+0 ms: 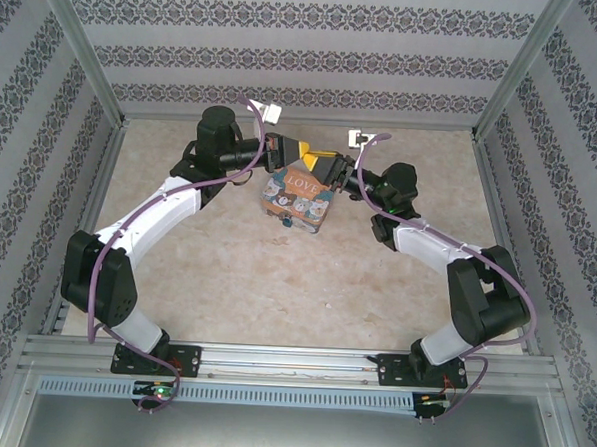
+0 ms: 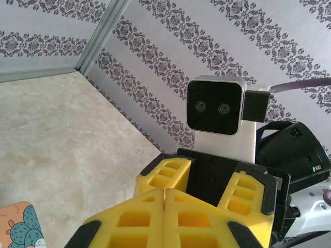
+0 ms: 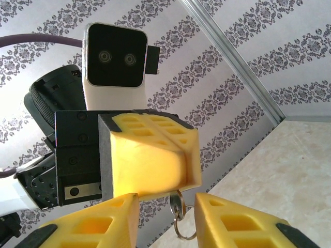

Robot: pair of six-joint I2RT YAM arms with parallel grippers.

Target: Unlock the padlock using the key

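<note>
My left gripper [image 1: 304,154] [image 2: 164,192] is shut, its yellow fingers [image 3: 150,155] pressed flat together. From between them the small silvery key [image 3: 177,200] pokes down, with a thin key ring [image 3: 183,226] hanging from it. My right gripper [image 1: 329,171] [image 3: 165,209] faces it tip to tip and stands open, one finger [image 2: 166,173] on each side of the key without touching it. Both grippers hover above the back edge of the LOVE tin. The padlock hangs at the tin's front edge.
The colourful LOVE tin [image 1: 300,196] [image 2: 20,227] lies on the beige table [image 1: 197,258] just below the grippers. A small white camera sits on each gripper. Patterned walls and metal posts close in the table on three sides.
</note>
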